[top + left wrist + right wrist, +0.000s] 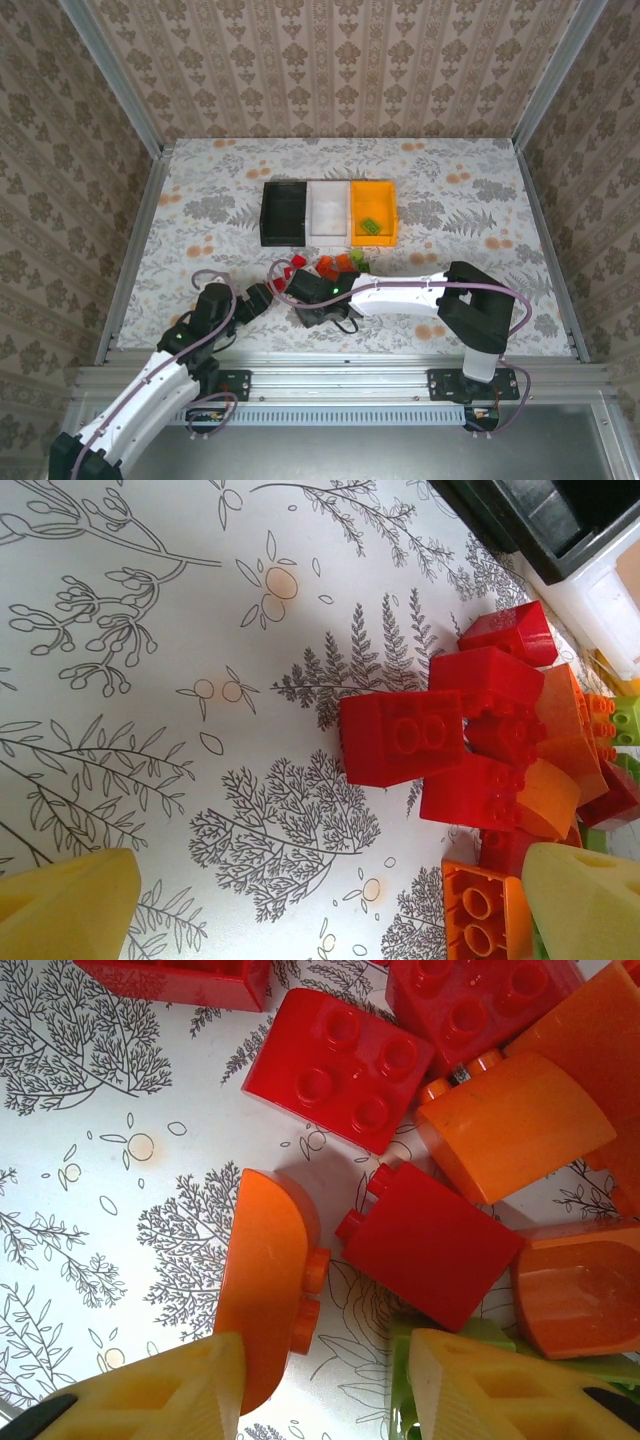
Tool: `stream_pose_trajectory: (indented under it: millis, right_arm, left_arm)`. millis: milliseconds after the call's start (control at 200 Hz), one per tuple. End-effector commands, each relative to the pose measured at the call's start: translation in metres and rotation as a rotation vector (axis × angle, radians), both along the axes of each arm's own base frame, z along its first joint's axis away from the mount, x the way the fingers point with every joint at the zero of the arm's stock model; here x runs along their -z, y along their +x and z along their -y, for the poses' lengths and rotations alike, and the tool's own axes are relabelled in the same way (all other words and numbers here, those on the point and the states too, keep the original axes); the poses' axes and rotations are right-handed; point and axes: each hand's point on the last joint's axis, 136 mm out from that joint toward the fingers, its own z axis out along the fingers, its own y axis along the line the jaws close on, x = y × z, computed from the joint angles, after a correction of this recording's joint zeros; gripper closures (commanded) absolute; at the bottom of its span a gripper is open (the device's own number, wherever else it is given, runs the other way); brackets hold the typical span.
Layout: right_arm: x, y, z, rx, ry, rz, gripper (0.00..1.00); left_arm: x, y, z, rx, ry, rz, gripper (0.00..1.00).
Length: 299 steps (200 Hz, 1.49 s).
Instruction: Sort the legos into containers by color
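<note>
A: Where are the legos [325,265]?

B: They are heaped in a small pile of red, orange and light green on the flowered table [200,200], just on the near side of the containers [330,240]. Those stand in a row: black bin [266,215] on the left, white bin [328,203] in the middle, orange-yellow bin [372,196] on the right. One green lego [372,227] lies in the orange-yellow bin.

A: And the right gripper [328,1360]?

B: It is down at the pile with its jaws partly apart. A curved orange brick [265,1280] lies against one finger and a light green brick [400,1390] sits at the other. Bare table shows in the gap, so it grasps nothing.

A: The left gripper [325,880]?

B: Released, with its jaws spread wide, low over the table at the left of the pile. A red brick [400,738] at the pile's edge lies ahead of it, apart from both fingers.
</note>
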Motion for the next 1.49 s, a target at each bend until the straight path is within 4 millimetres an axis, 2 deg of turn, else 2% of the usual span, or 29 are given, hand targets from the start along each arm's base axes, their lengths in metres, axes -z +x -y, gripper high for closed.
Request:
stream_pose_trajectory:
  millis: [0,135,410,680,920,1175,1490]
  right_arm:
    - [-0.005,0.0,-0.002,0.002,-0.003,0.005,0.53]
    - [-0.02,0.002,-0.007,0.029,0.04,0.033,0.54]
    - [-0.027,0.009,-0.013,0.078,0.032,0.074,0.53]
    - [-0.005,0.007,-0.019,0.077,-0.001,0.02,0.49]
    - [0.004,0.011,-0.014,0.091,-0.044,0.022,0.51]
    - [0.012,0.01,-0.016,0.085,-0.046,0.008,0.63]
    - [0.022,0.006,-0.018,0.08,-0.044,-0.019,0.68]
  left_arm:
    - [0.006,-0.003,-0.005,-0.021,0.01,-0.027,0.0]
    - [0.006,-0.004,-0.004,-0.019,0.008,-0.029,0.0]
    - [0.005,-0.004,-0.003,-0.014,0.003,-0.028,0.0]
    - [0.002,-0.003,-0.003,-0.01,0.002,-0.021,0.0]
    - [0.002,-0.006,-0.002,-0.004,-0.002,-0.032,0.0]
    - [0.002,-0.006,-0.004,-0.014,0.0,-0.026,0.0]
    - [-0.002,-0.005,-0.004,-0.012,0.0,-0.02,0.0]
